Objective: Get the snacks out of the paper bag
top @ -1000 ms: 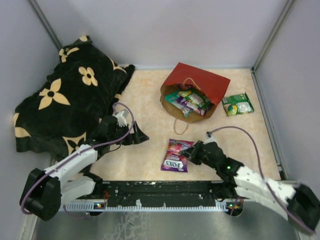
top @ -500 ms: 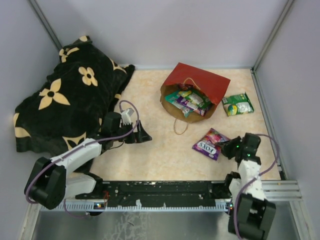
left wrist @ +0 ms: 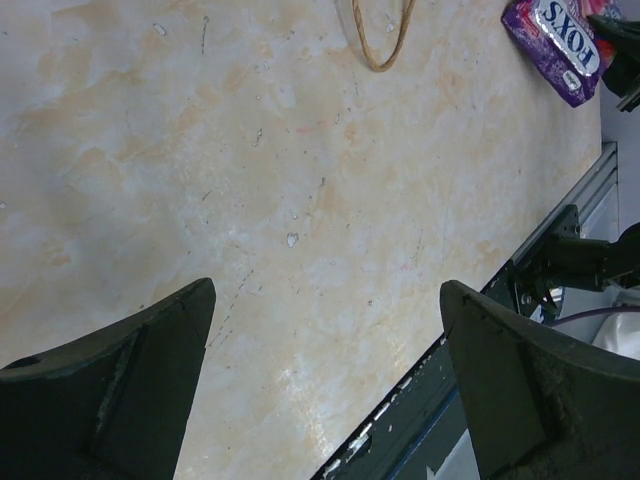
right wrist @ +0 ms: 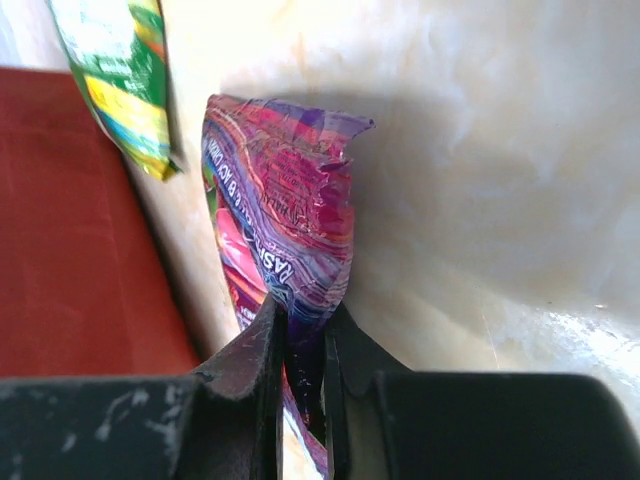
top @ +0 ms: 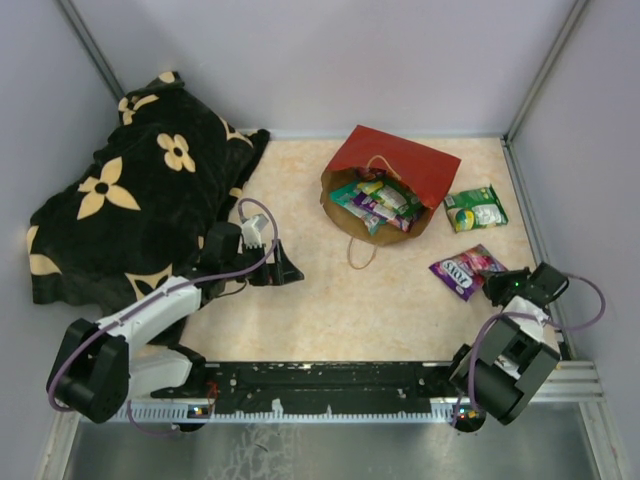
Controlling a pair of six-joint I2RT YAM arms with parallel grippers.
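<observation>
Purple packet (top: 465, 270) is pinched between my right fingers (right wrist: 240, 365) at the right side of the bench (top: 400, 310), apart from the red paper bag (top: 400, 165); my left fingers (left wrist: 130, 370) hang spread wide.

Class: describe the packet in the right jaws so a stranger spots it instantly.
Find the red paper bag lying open at the table's far side. Right of it lies a green packet; nearer than that is the purple packet in the right gripper. It alone reads FOXS and is held.
</observation>
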